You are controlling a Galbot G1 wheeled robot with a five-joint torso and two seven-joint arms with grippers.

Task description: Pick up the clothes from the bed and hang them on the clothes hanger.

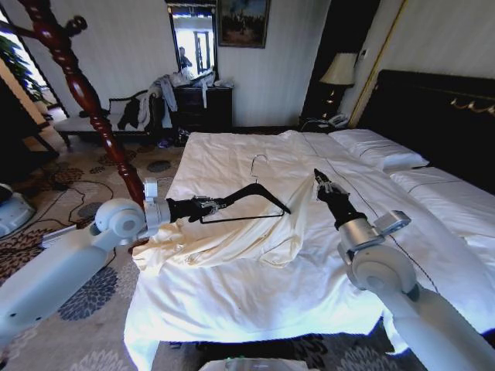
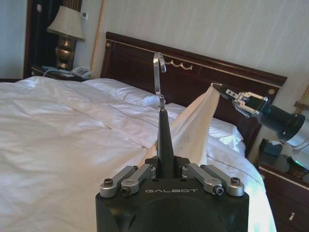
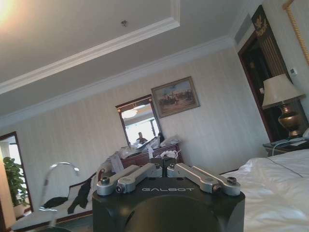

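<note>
From the head view, your left hand [image 1: 203,207] is clenched on the clothes hanger [image 1: 249,202], gripping one end of its black arm so the bar reaches out over the bed [image 1: 255,301] with the silver hook [image 1: 258,165] standing up. The clothes [image 1: 232,236], a cream garment, lie crumpled on the white duvet under and beside the hanger, and one edge is drawn up to your right hand [image 1: 319,182], which is closed on that fabric above the bed.

In the left wrist view, the left hand [image 2: 166,175] clamps the hanger [image 2: 164,140] between its fingers, the hook [image 2: 159,72] rising straight ahead. Beyond it the right hand [image 2: 226,90] pinches a corner of the cream cloth [image 2: 195,130], which hangs down just behind the hanger's shoulder.

In the right wrist view you see the linkages of the right hand [image 3: 166,176] drawn in, but the held cloth sits out of sight below; the room's far wall and dresser lie beyond.

To do this step well, you would probably keep the hanger level and steady, then draw the lifted edge open so the free hanger end can enter the neck or shoulder. Keep the fabric lightly taut; slack cloth may slide off the arm, and a hard pull could tilt the hanger in its grip.
</note>
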